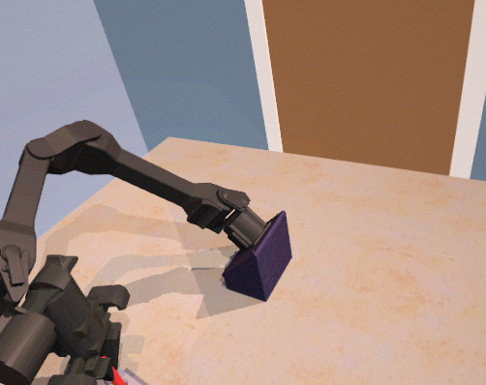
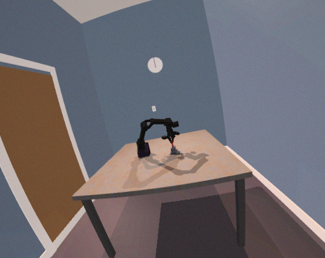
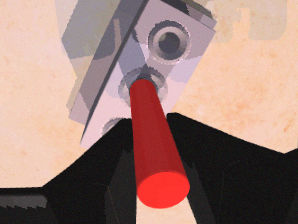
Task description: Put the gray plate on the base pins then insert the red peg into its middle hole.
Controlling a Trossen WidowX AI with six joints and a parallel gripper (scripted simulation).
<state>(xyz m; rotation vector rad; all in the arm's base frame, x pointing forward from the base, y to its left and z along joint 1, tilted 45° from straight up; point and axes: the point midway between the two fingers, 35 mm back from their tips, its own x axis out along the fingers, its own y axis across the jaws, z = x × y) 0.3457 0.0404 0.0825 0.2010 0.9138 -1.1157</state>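
In the wrist view my gripper (image 3: 149, 125) is shut on the red peg (image 3: 154, 149), which points down and away. The peg's far tip meets the middle hole of the gray plate (image 3: 189, 46). The plate lies on the base, and its upper hole (image 3: 170, 43) is empty. The lower hole is mostly hidden by my fingers. In the top view the gripper (image 1: 105, 370) is at the bottom left, with a sliver of the red peg (image 1: 116, 376) and a plate corner (image 1: 134, 376) at the frame edge. In the exterior view the peg (image 2: 171, 142) hangs over the plate (image 2: 175, 151).
The arm's dark purple mount (image 1: 262, 263) (image 2: 143, 151) stands on the beige table (image 1: 374, 271) (image 2: 185, 172). A brown door (image 1: 369, 77) is behind the table. The table's edges drop off to the floor in the exterior view.
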